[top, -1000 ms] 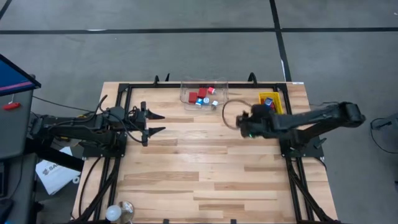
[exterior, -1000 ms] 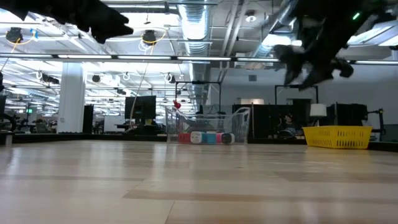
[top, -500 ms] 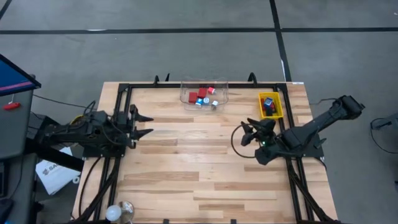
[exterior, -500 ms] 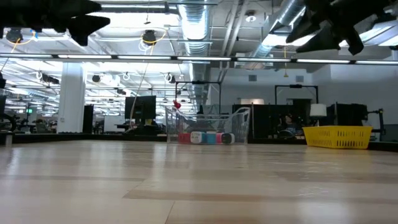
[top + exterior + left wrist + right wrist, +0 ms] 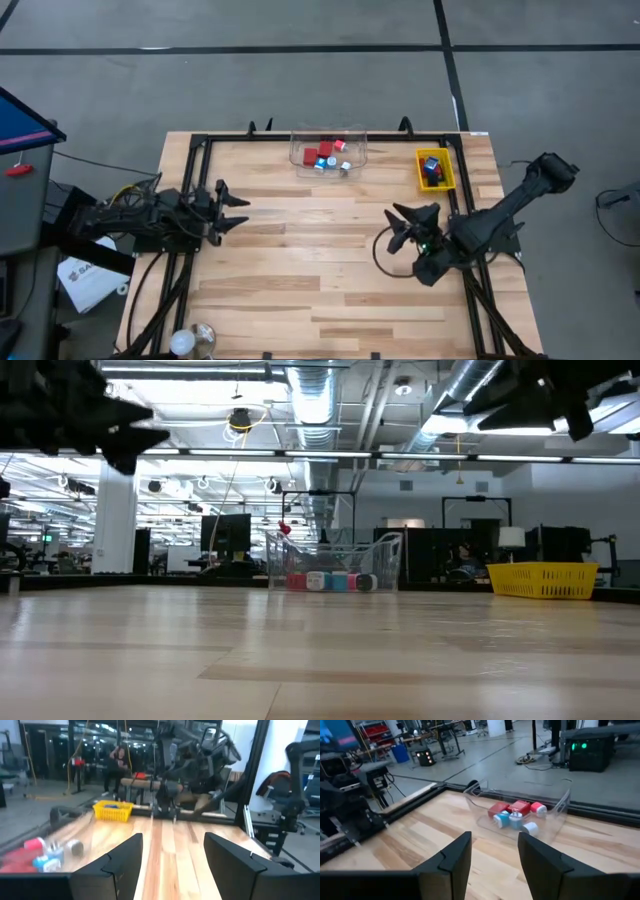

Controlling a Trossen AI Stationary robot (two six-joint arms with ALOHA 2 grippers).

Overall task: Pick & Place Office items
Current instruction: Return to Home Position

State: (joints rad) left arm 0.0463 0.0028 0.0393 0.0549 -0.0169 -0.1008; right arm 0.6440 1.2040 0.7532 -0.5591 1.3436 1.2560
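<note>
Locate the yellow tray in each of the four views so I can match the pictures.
High view: yellow tray at the far edge of the table, to the picture's right of the clear tub.
Low view: yellow tray at the right, far across the table.
Left wrist view: yellow tray left of centre, in the distance.
Right wrist view: not in it.
Shared landmark: the clear tub, also in the low and right wrist views.

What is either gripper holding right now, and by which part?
Nothing is held: the left gripper and the right gripper are both open and empty.
</note>
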